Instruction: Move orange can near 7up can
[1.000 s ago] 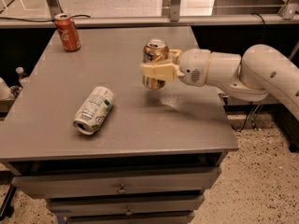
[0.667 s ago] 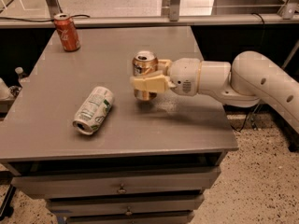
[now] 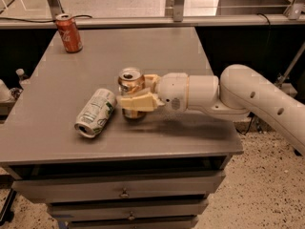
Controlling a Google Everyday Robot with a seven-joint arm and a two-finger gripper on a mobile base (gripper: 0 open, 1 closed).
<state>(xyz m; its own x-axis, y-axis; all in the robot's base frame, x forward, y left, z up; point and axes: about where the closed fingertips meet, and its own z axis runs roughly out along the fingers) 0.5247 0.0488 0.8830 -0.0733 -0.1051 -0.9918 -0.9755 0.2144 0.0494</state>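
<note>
The orange can [image 3: 130, 86] stands upright on the grey table [image 3: 143, 51], bronze with a silver top. My gripper [image 3: 137, 95] is shut on the orange can, one cream finger [image 3: 138, 102] across its front and the other behind it. The 7up can [image 3: 96, 112], white with green markings, lies on its side just to the left of the orange can, with a small gap between them. My white arm [image 3: 248, 97] reaches in from the right.
A red cola can [image 3: 69, 33] stands upright at the table's far left corner. Drawers [image 3: 124, 192] sit under the tabletop. A metal rail and frame run behind the table. The table's front edge is close to the 7up can.
My gripper has carried the orange can to the left and toward the front of the table, from the table's right-middle to a spot beside the 7up can. The 7up can has not moved.
</note>
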